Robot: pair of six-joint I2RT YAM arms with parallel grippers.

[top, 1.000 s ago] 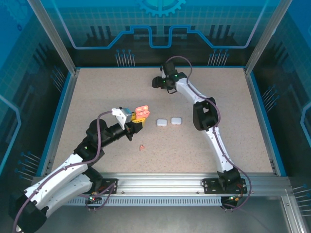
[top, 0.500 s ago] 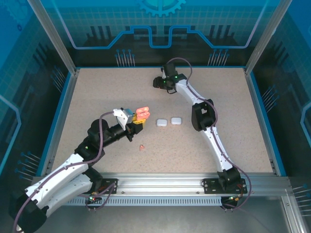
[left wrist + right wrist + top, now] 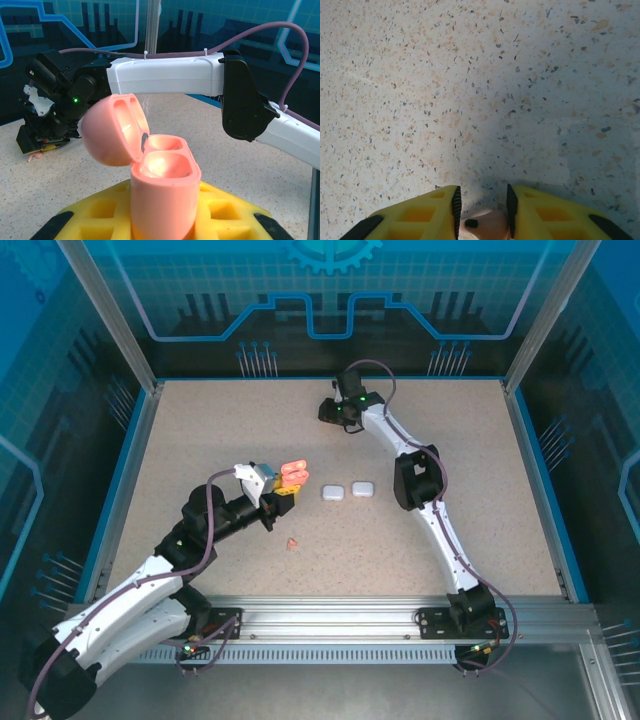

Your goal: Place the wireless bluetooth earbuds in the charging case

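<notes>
Both tools busy: our left tool (image 3: 280, 488) clamps open salmon case (image 3: 162, 195); right tool (image 3: 482, 207) closes on earbud (image 3: 487, 225) w/ case well apart, near-left.

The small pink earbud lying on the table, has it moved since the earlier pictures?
No. The pink earbud stays at the same spot, below and left of the two white cases in the top view.

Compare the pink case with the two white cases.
Pink case stands lid-open; white cases look shut. Pink case is clamped in the left end effector; white cases lie loose on the table. Shared: small rounded shells.
</notes>
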